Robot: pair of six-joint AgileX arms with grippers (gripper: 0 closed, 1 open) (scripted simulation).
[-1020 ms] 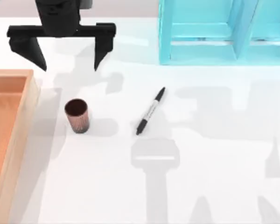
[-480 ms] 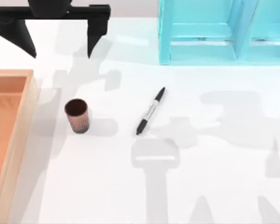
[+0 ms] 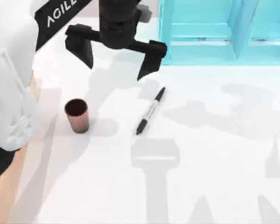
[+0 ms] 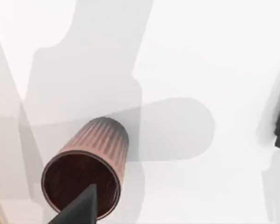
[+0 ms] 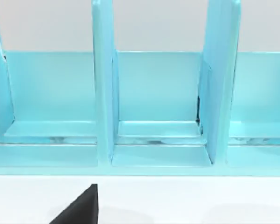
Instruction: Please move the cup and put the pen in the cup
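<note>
The cup [image 3: 77,115], small, reddish-brown and ribbed, stands upright on the white table left of centre. The pen [image 3: 150,111] lies flat to its right, at a slant, black cap toward the back. My left gripper [image 3: 115,70] hovers open behind both, with one finger [image 3: 85,52] back of the cup and the other near the pen's cap. In the left wrist view the cup [image 4: 86,170] sits close below a dark fingertip [image 4: 79,210], its dark inside showing. A dark part of my right gripper [image 5: 81,210] faces the blue shelf.
A light blue shelf unit [image 3: 205,32] with upright dividers stands at the back right; the same blue shelf [image 5: 154,107] spans the right wrist view. The orange-wood tray [image 3: 11,186] at the left edge is mostly covered by my white left arm [image 3: 11,88].
My left gripper swung from the back left corner to the right and forward, and now hangs behind the cup and pen. The arm's white body now covers the tray. Cup and pen stayed put.
</note>
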